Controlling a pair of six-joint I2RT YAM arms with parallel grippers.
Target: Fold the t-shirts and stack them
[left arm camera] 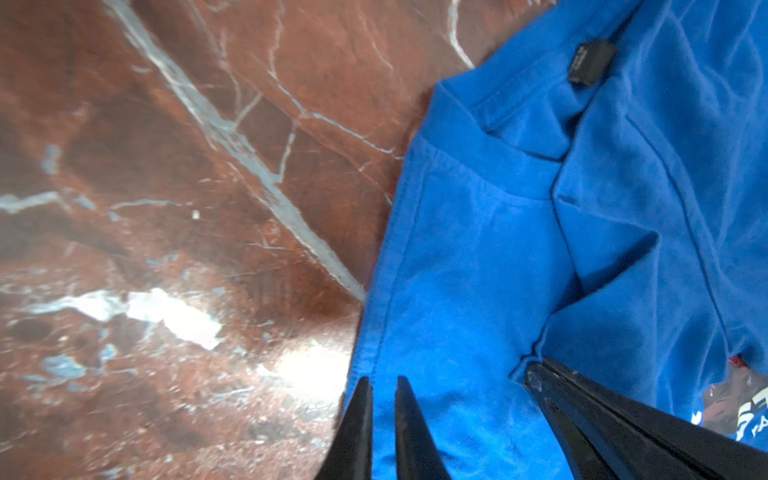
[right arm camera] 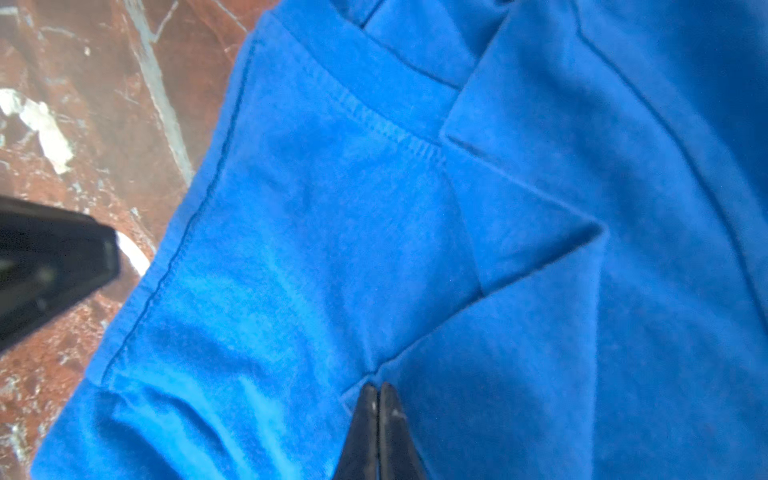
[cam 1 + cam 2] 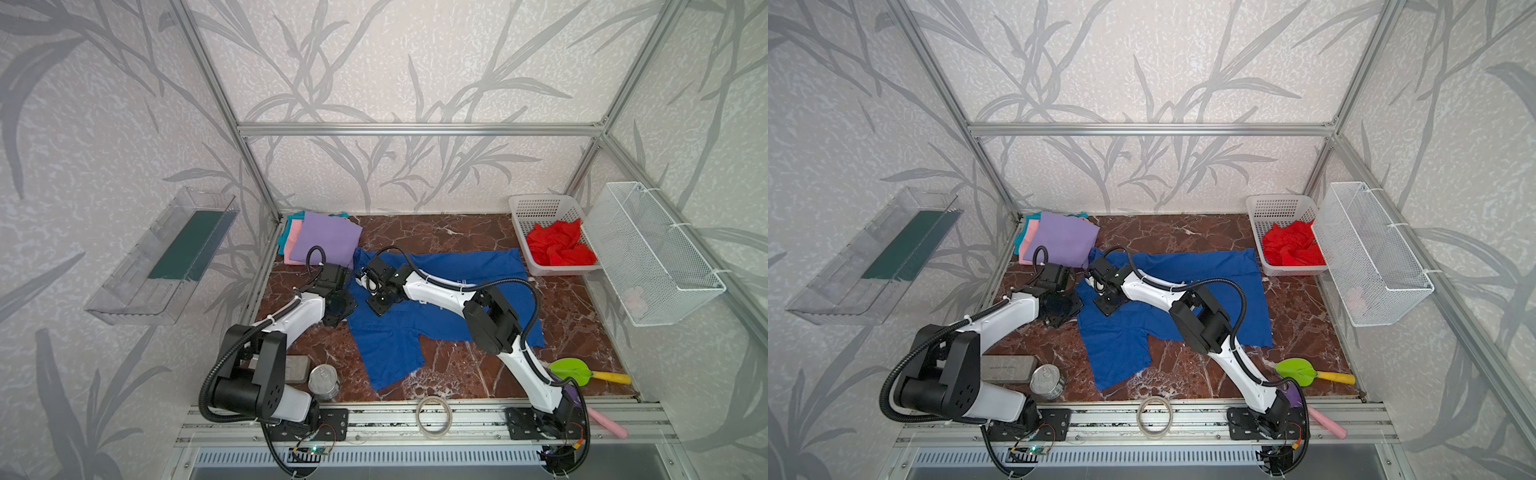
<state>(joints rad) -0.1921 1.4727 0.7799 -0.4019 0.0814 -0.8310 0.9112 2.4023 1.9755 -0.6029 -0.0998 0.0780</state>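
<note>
The royal blue t-shirt (image 3: 436, 316) (image 3: 1183, 282) lies spread on the marble table, collar toward the left. My right gripper (image 3: 380, 305) (image 2: 378, 386) is shut on a small fold of its cloth (image 2: 374, 208) beside the collar. My left gripper (image 3: 347, 307) (image 1: 382, 380) sits at the shirt's (image 1: 478, 249) left edge, its fingers narrowly apart with blue cloth between them. A bright red t-shirt (image 3: 559, 245) lies crumpled in the white basket (image 3: 536, 208). At the back left lies a folded stack: lavender (image 3: 326, 239) on top, pink (image 3: 294, 235) and teal (image 3: 284, 237) beneath.
A tin can (image 3: 324, 380) and a grey case (image 3: 297, 368) stand by the left arm's base. A tape ring (image 3: 433, 415) lies on the front rail. Front right lie a green spatula (image 3: 571, 370) and a pink stick (image 3: 606, 422). A wire basket (image 3: 652, 249) hangs on the right wall.
</note>
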